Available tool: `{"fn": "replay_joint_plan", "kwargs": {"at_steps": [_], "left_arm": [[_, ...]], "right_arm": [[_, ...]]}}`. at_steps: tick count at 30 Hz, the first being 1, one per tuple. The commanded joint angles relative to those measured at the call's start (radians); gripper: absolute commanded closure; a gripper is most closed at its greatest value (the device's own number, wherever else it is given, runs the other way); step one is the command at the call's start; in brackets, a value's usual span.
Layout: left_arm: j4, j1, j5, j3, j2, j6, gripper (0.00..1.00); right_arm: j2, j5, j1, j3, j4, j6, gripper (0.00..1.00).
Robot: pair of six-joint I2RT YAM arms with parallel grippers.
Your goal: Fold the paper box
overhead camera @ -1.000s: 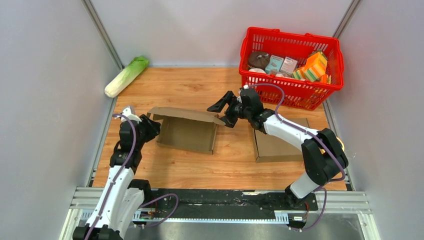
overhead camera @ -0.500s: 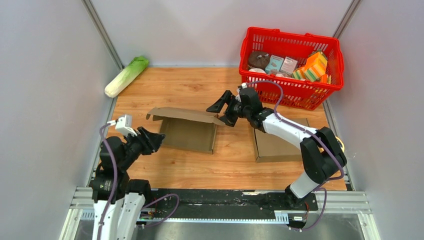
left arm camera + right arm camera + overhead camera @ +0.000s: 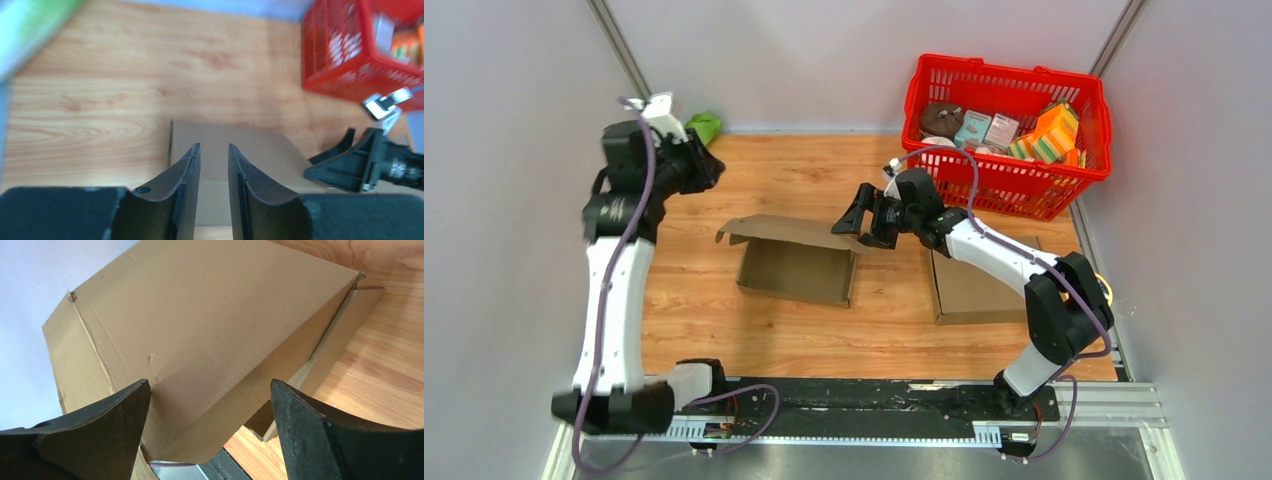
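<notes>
The brown paper box lies open in the middle of the table, its back flap raised. My right gripper is open at the flap's right end. In the right wrist view the cardboard flap fills the space between its spread fingers, and I cannot tell whether it touches them. My left gripper is held high over the back left of the table, apart from the box. In the left wrist view its jaws stand a narrow gap apart and empty, with the box below them.
A shallow, closed cardboard box lies to the right of the open one, under the right arm. A red basket with several items stands at the back right. A green and white cabbage at the back left is mostly hidden by the left arm.
My left arm has swung from low beside the box's left edge up to the back left, high above the table. My right gripper has turned in place at the flap.
</notes>
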Motion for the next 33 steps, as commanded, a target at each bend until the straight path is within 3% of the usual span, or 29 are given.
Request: {"fn": "replay_joint_plan", "kwargs": {"at_steps": [1,5,15,24,33], "left_arm": [[0.067,0.014,0.303,-0.134,0.159,0.038,0.68],[0.23,0.005,0.374,-0.321,0.132,-0.033,0.68],[0.296,-0.004,0.222,-0.749,0.004,-0.082,0.69],[0.32,-0.006,0.17,-0.836,0.012,-0.099,0.62],[0.322,-0.004,0.155,-0.826,-0.037,-0.117,0.51]], "right_arm": [[0.001,0.02,0.012,0.018,-0.062,-0.15,0.1],[0.003,0.045,0.018,0.029,-0.131,-0.219,0.11],[0.029,0.16,0.086,0.037,-0.231,-0.377,0.05],[0.08,0.137,0.098,-0.026,-0.18,-0.409,0.05],[0.126,0.16,0.101,-0.133,-0.056,-0.409,0.19]]}}
